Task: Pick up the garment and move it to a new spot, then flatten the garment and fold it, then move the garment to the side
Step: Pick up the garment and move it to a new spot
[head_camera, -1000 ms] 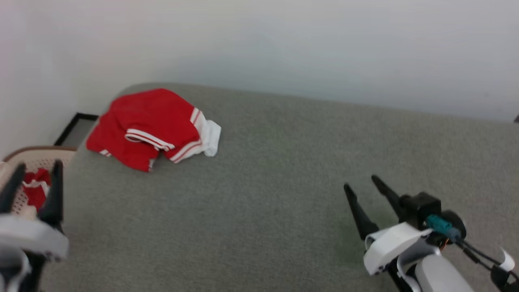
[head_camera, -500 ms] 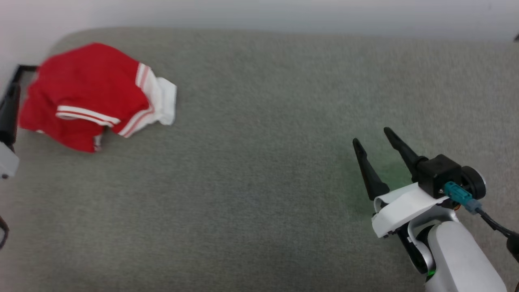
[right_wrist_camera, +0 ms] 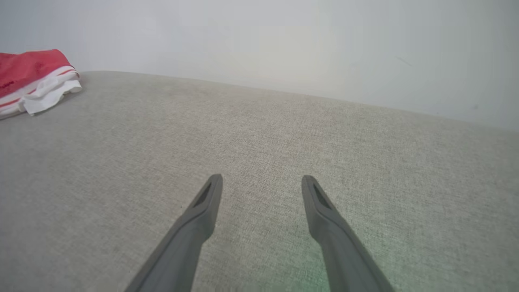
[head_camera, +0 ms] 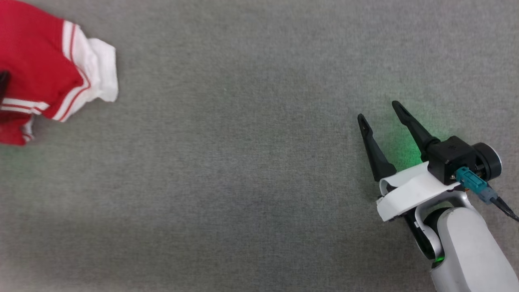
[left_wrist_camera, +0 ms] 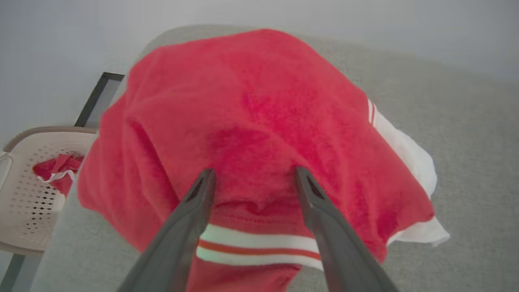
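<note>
Left wrist view: the garment lies bunched in a low red mound at the left end of a grey upholstered surface, close to that surface's rounded far-left corner. A white band with a thin red stripe runs along its near hem, and white lining spills out on its right side. The left gripper stands wide open right over it, one dark finger on each side of a red fold. Whether the tips press the cloth, I cannot tell.

In the head view the garment sits at the upper left edge of the picture, and a broad stretch of bare grey fabric runs from it to the right gripper, well apart at the lower right. That gripper is spread open too, with nothing between its fingers, and a green glow lies on the fabric beside it.

A pale plain wall rises behind the surface. Off the left edge stands a pale perforated basket holding a crumpled red cloth, with a dark frame beyond it.
</note>
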Tool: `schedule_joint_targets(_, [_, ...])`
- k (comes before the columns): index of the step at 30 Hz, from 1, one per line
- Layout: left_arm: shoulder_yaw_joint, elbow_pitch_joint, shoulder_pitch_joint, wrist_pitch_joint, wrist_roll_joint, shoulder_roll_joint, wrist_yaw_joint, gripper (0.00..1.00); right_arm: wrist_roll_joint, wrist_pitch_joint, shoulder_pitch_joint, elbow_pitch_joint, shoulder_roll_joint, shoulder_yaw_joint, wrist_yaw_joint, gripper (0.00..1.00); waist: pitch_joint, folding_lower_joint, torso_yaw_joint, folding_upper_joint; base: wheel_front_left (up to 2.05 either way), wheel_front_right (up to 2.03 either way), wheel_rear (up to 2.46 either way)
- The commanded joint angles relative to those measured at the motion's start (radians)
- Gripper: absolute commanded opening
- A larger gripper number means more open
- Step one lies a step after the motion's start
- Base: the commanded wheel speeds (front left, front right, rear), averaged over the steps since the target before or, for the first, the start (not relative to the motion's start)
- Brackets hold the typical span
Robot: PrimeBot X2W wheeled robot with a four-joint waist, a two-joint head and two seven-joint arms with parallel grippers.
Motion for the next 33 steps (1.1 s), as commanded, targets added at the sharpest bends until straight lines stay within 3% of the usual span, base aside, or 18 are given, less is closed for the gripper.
schedule_joint_targets(1, [-0.010, 0.015, -0.015, 0.010, -0.007, -0.001, -0.002, 1.00, 0.001, 0.004, -0.014, -0.009, 0.002, -0.001, -0.001, 1.00, 0.052, 0.0000, -0.027, 0.0000, 0.00, 0.00, 0.00])
schedule_joint_targets(7, [-0.085, 0.148, -0.078, 0.097, -0.021, -0.020, -0.001, 1.00, -0.007, 0.024, -0.014, -0.042, -0.001, 0.000, -0.001, 1.00, 0.079, 0.0000, -0.029, 0.0000, 0.00, 0.00, 0.00])
schedule_joint_targets(17, [-0.197, 0.280, -0.087, 0.084, -0.050, -0.064, -0.001, 1.00, -0.007, 0.046, -0.008, -0.046, 0.007, 0.008, -0.001, 1.00, 0.066, 0.0000, -0.036, 0.0000, 0.00, 0.00, 0.00])
schedule_joint_targets(18, [-0.204, 0.289, -0.088, 0.084, -0.054, -0.064, -0.001, 0.52, -0.005, 0.047, -0.006, -0.043, 0.006, 0.007, -0.001, 1.00, 0.059, 0.0000, -0.036, 0.0000, 0.00, 0.00, 0.00])
schedule_joint_targets(19, [-0.209, 0.295, -0.091, 0.078, -0.056, -0.062, -0.001, 0.38, -0.002, 0.045, -0.003, -0.040, 0.006, 0.007, -0.001, 1.00, 0.052, 0.0000, -0.035, 0.0000, 0.00, 0.00, 0.00])
schedule_joint_targets(20, [-0.216, 0.300, -0.095, 0.075, -0.057, -0.058, -0.001, 0.00, -0.001, 0.045, 0.001, -0.037, 0.005, 0.006, -0.001, 1.00, 0.043, 0.0000, -0.033, 0.0000, 0.00, 0.00, 0.00])
schedule_joint_targets(33, [-0.248, 0.274, -0.175, -0.127, -0.057, 0.040, -0.001, 0.00, 0.018, 0.013, 0.052, 0.018, 0.012, -0.011, -0.001, 1.00, -0.100, 0.0000, -0.002, 0.0000, 0.00, 0.00, 0.00])
